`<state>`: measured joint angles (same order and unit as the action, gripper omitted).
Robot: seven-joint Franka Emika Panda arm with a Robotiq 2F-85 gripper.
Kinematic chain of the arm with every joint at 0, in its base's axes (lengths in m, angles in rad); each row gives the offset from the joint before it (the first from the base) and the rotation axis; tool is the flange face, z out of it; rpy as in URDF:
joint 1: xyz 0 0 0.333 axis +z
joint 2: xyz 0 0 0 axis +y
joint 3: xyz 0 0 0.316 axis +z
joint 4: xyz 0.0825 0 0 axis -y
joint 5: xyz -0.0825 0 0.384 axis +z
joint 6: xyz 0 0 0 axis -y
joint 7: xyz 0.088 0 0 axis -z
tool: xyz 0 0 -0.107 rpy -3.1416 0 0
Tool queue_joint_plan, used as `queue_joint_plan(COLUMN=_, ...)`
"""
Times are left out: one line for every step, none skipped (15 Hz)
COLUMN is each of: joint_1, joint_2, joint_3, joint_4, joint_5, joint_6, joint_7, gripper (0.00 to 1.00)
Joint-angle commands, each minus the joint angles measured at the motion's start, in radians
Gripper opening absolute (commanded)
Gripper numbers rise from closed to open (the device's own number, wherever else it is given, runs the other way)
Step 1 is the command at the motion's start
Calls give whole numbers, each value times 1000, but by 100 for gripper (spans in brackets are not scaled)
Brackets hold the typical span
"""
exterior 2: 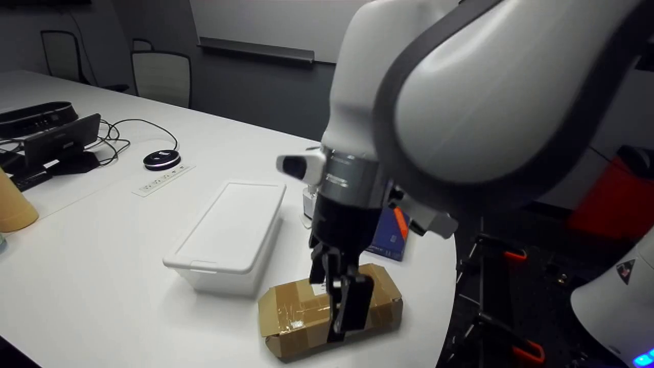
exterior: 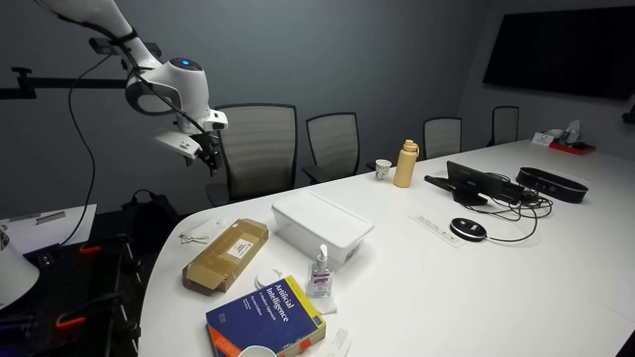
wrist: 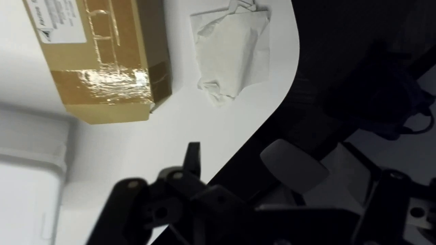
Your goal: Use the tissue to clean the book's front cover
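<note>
start at the left in an exterior view, with the tissue (exterior: 202, 232) lying thin and crumpled near the round corner of the table (exterior: 421, 277), maybe put there for an easy grab. just above, up in the air, see the gripper (exterior: 204, 159), with fingers (wrist: 192, 154) spread wide in the wrist view and holding nothing, as far as can be seen; perhaps up high to aim before reaching down. a bit to the right, see the tan box (exterior: 224, 255) lying just beside the tissue, close enough to get bumped. farther right, well apart from the tissue, find the book (exterior: 265, 317) flat with the front cover up, good for wiping, and likely too heavy to slide much. next, see the gel bottle (exterior: 320, 282) standing straight up, maybe there for wetting the tissue; then the tub (exterior: 322, 218) with the lid on, maybe for keeping things in. now count, left to right: one tissue, one gripper with two fingers, one tan box, one book, two white round things (exterior: 257, 352) near the book, too hidden or cut off to name, one gel bottle, one white scrap (exterior: 327, 306) at the foot of that bottle, one tub, four chairs (exterior: 258, 148) behind, one paper cup (exterior: 382, 170), one yellow bottle (exterior: 406, 167).
</note>
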<state>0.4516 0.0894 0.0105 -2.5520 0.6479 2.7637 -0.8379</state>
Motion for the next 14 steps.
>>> queue_joint_plan(joint_1=-154, joint_2=192, joint_3=161, joint_4=144, joint_5=47, joint_6=-40, joint_7=-113, gripper=100)
queue_joint_plan(joint_1=-187, joint_2=233, joint_3=196, joint_4=165, joint_5=19, joint_6=-35, joint_7=-107, gripper=100)
queue_joint_plan(joint_1=-217, joint_2=272, joint_3=224, joint_4=181, joint_5=-4, joint_6=-29, joint_7=-96, gripper=100)
queue_joint_plan(joint_1=-245, joint_2=312, joint_3=249, joint_4=197, joint_5=-28, joint_6=-25, joint_7=-90, gripper=100)
queue_joint_plan(joint_1=-270, joint_2=347, joint_3=272, joint_4=211, joint_5=-54, joint_6=-22, joint_7=-79, gripper=100)
queue_joint_plan(joint_1=-291, joint_2=382, joint_3=289, joint_4=223, joint_5=-87, joint_6=-18, joint_7=-65, gripper=100)
queue_joint_plan(joint_1=-310, joint_2=412, joint_3=303, joint_4=234, joint_5=-120, joint_6=-16, joint_7=-53, gripper=100)
queue_joint_plan(joint_1=-329, joint_2=439, joint_3=318, joint_4=243, joint_5=-148, joint_6=-15, joint_7=-43, gripper=100)
queue_joint_plan(joint_1=-346, joint_2=465, joint_3=333, joint_4=253, joint_5=-176, joint_6=-10, joint_7=-33, gripper=100)
queue_joint_plan(joint_1=-358, joint_2=488, joint_3=342, joint_4=257, joint_5=-205, joint_6=-4, joint_7=-18, gripper=100)
queue_joint_plan(joint_1=-373, joint_2=509, joint_3=354, joint_4=262, joint_5=-224, joint_6=2, joint_7=-9, gripper=100)
queue_joint_plan(joint_1=-387, joint_2=528, joint_3=366, joint_4=267, joint_5=-242, joint_6=7, joint_7=1, gripper=100)
queue_joint_plan(joint_1=-397, joint_2=547, joint_3=376, joint_4=273, joint_5=-263, joint_6=12, joint_7=14, gripper=100)
queue_joint_plan(joint_1=-406, joint_2=563, joint_3=384, joint_4=278, joint_5=-280, joint_6=19, joint_7=26, gripper=100)
